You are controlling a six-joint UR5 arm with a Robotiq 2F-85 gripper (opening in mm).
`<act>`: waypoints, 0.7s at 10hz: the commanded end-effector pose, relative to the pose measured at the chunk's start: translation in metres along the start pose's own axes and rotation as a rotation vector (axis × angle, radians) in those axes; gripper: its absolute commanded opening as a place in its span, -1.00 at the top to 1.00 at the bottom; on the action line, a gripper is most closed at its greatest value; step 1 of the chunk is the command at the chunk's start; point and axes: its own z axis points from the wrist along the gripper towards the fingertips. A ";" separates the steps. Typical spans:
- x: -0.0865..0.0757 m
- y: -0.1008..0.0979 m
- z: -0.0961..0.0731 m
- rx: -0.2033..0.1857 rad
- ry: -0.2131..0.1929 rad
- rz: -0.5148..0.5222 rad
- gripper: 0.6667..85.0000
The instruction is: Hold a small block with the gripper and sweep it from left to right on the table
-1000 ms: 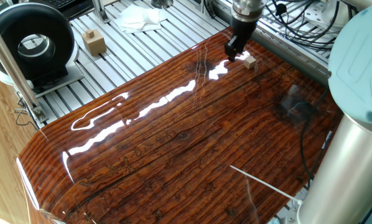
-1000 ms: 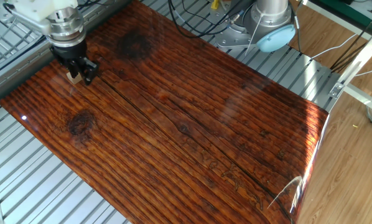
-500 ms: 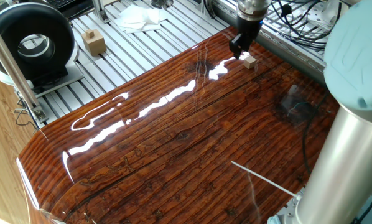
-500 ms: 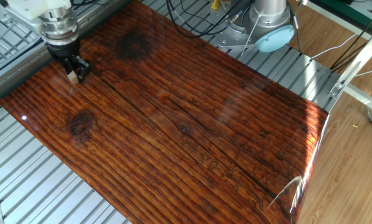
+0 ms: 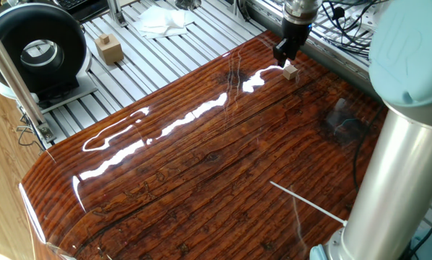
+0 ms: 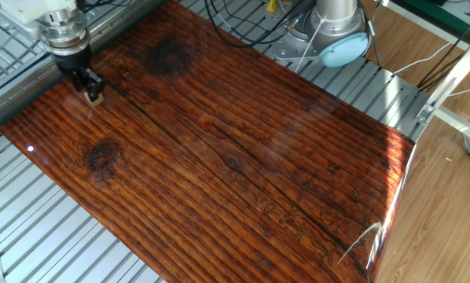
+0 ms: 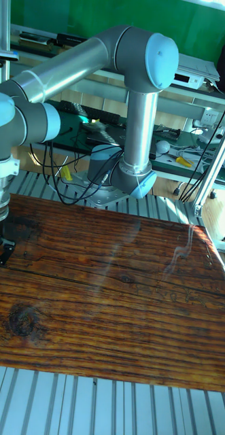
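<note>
1. Small block (image 5: 290, 71) sits on the bench (image 5: 201, 166) near its far corner, resting flat on the glossy wood.
2. Right beside it, the end effector (image 5: 282, 53) hangs low with its tips a little above the block; in the other fixed view the block (image 6: 93, 98) shows just below the black fingers (image 6: 87, 80).
3. The fingers are not pinching the block, but whether they are touching it, I cannot tell.
4. Starting at this edge seems sensible, since it leaves the whole board free for the sweep.
5. Farther off, a larger tan block (image 5: 109, 48) stands on the aluminium frame (image 5: 173, 54), out of the way.

Gripper (image 5: 284, 55) low, pointing down
</note>
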 end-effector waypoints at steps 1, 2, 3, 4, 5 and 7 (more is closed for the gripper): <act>-0.003 0.000 0.005 -0.035 -0.007 0.039 -0.04; -0.002 0.007 0.006 -0.061 -0.001 0.061 -0.04; -0.001 0.010 0.007 -0.070 0.001 0.071 -0.04; -0.001 0.006 0.008 -0.058 0.001 0.070 -0.04; 0.001 0.004 0.009 -0.050 0.008 0.067 -0.04; 0.006 0.002 0.009 -0.043 0.023 0.054 -0.30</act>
